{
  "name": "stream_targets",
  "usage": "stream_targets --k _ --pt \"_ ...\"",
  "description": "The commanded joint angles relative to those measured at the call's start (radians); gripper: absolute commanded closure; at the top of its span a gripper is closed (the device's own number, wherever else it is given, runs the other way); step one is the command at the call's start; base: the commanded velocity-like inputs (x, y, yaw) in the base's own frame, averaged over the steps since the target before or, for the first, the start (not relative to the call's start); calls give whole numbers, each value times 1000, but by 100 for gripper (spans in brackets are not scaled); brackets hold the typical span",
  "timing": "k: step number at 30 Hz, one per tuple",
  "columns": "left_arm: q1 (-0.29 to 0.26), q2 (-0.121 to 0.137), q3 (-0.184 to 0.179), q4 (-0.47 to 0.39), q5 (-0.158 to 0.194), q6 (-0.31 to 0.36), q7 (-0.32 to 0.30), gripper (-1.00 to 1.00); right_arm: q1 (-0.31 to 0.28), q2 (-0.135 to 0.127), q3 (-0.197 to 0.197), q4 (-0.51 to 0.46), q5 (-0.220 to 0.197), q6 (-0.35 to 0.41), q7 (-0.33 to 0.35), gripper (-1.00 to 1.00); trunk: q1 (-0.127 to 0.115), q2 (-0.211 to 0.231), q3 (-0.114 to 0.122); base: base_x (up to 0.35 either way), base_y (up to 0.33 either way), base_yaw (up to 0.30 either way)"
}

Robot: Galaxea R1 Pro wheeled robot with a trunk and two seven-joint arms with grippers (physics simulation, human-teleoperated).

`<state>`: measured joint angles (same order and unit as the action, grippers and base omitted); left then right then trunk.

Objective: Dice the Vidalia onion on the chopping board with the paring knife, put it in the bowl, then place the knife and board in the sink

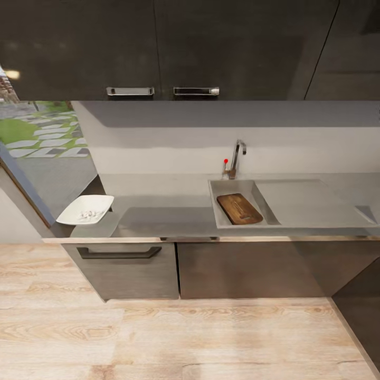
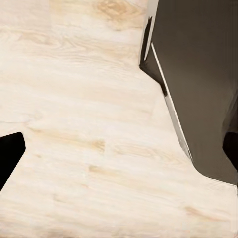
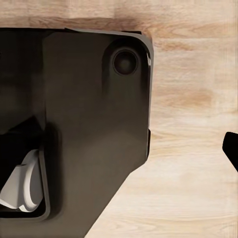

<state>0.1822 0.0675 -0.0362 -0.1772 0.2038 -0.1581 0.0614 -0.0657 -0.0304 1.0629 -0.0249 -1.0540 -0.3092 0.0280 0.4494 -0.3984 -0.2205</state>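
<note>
We look down at the worktop (image 1: 163, 221), its front edge running straight above the dark cabinets (image 1: 126, 272), with a broad stretch of pale wood floor (image 1: 174, 343) open before it. The sink (image 1: 219, 219) is our landmark: the brown chopping board (image 1: 239, 208) lies inside its basin, tilted, with the tap (image 1: 237, 155) behind and the flat drainboard (image 1: 311, 203) to its right. Well left of the sink, the white bowl (image 1: 86, 209) sits at the worktop's end, overhanging slightly. We cannot tell either claw's opening.
</note>
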Motion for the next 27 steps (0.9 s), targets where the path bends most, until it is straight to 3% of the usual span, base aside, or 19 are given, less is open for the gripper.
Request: stream_targets --k 1,7,27 --pt "0 0 -5 22 6 -1 3 -100 0 0 6 -1 -11 -2 3 -100 1 -2 0 0 0 0" --pt "0 0 -4 117 5 -1 3 -100 0 4 5 -1 -11 -2 1 -100 1 -2 10 0 0 0" --pt "0 -2 -4 121 4 -1 3 -100 0 0 3 -1 -15 -2 1 -100 1 -2 42 0 0 0"
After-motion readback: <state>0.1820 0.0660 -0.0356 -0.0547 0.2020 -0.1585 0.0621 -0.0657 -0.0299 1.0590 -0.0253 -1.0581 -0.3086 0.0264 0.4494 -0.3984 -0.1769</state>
